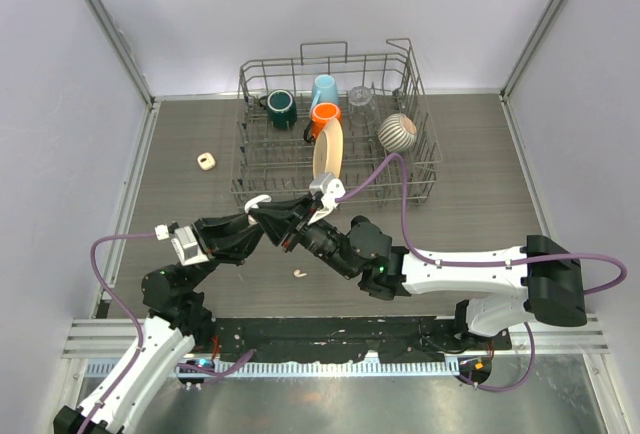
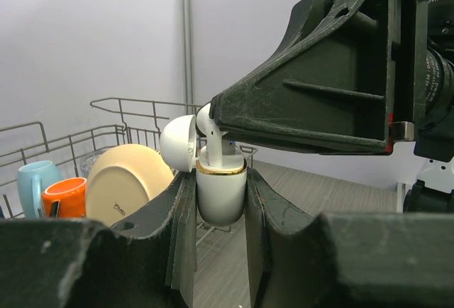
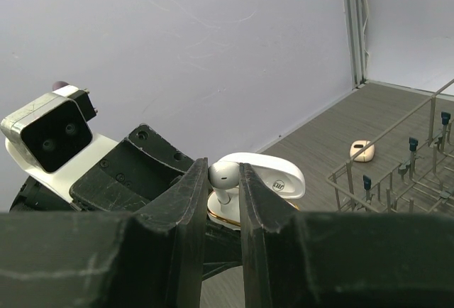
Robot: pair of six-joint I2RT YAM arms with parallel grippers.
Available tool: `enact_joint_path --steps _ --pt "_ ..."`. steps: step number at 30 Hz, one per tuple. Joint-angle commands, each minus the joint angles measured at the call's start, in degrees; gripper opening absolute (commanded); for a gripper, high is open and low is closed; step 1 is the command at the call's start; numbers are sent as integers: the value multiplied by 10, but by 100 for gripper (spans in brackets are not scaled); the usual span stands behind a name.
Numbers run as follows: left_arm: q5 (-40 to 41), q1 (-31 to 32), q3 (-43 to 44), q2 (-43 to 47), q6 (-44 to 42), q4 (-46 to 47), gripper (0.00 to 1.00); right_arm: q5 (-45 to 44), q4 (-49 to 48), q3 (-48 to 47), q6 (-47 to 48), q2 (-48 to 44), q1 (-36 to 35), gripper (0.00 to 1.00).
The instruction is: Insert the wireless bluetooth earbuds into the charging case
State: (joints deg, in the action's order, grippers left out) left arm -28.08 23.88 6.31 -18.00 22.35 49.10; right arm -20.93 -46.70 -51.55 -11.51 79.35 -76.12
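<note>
Now left jaws clamp case (image 2: 220,194), right jaws earbud (image 3: 225,174).

Soft, even light is coming from above the dish rack (image 1: 270,169), leaving only faint shadows under it. In the wrist views the black fingers (image 2: 106,265) in front of the rack are going blurry and dark, while the rack itself is looking sharper.

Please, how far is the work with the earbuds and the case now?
Done: the white gold-rimmed charging case is open, clamped in the left gripper. In hand: the right gripper holds a small white earbud with its stem in the case. Left: seat it, then fetch the loose white earbud on the grey table.
</note>
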Motion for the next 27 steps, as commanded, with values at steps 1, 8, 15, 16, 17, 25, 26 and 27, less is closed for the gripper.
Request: enact_joint_path --steps 1,8,15,16,17,25,26,27 --pt "23 1 13 9 5 71 0 -17 18 -7 9 -14 -2 27" --pt "20 0 13 7 5 71 0 -25 21 -11 8 -15 -1 34" --pt "18 0 13 7 5 71 0 -28 25 -17 7 -13 -1 40" --pt "16 1 13 7 6 71 0 -28 25 -19 7 -13 -1 40" --pt "17 0 13 7 6 71 0 -29 26 -19 5 -13 -1 41" --pt "14 0 13 12 6 61 0 -25 39 -37 -7 -34 0 79" --pt "14 1 12 14 6 60 0 -20 42 -40 -11 -38 -1 81" --pt "14 1 12 14 6 59 0 -12 41 -43 -13 -43 -2 82"
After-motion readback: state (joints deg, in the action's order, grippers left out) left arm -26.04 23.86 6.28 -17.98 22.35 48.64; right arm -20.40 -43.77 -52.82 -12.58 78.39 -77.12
